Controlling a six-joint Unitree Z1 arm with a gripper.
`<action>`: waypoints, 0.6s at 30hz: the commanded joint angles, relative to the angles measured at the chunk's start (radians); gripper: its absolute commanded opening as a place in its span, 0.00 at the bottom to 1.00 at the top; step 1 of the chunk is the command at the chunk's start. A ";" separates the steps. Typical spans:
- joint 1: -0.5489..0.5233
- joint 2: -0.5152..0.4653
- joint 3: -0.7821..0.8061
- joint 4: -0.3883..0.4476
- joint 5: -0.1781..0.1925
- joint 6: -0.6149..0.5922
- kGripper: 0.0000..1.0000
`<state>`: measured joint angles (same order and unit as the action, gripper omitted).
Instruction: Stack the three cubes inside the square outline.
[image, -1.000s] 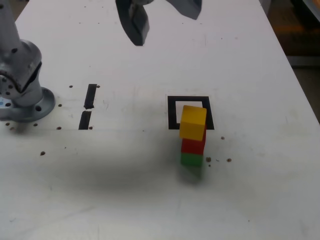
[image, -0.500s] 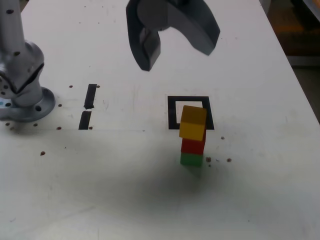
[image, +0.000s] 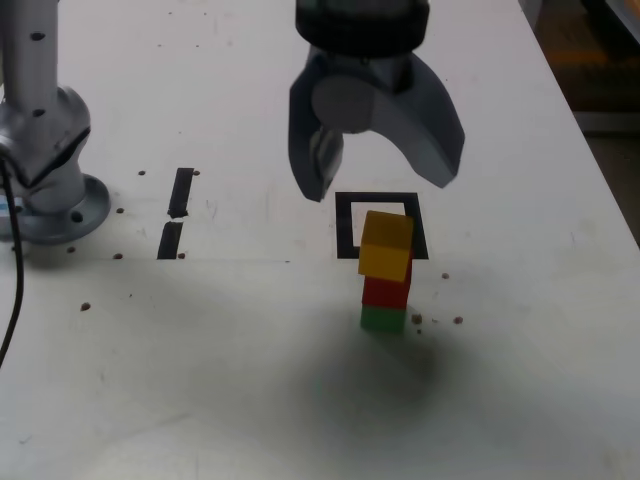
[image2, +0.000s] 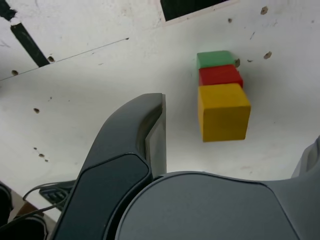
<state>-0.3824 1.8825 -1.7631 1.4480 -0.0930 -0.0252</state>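
Yellow cube (image: 386, 244) atop red (image: 386, 290), green (image: 383, 319); stack upright, near-vertical.

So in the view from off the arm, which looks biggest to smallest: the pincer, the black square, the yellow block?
1. The pincer, though it is raised nearer the camera, which may inflate it.
2. The square outline.
3. The yellow cube.

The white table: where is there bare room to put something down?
The white table is bare across the near edge and between the two short black bars and the black square outline. It is crowded around the green, red and yellow cube stack, under the open hand.
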 joint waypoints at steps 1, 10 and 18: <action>-0.003 0.007 0.001 -0.007 0.008 -0.007 1.00; -0.004 0.035 0.049 -0.046 0.010 -0.024 1.00; -0.017 0.061 0.061 -0.091 0.001 -0.025 0.99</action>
<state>-0.3943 1.9348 -1.7030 1.3634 -0.0891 -0.0492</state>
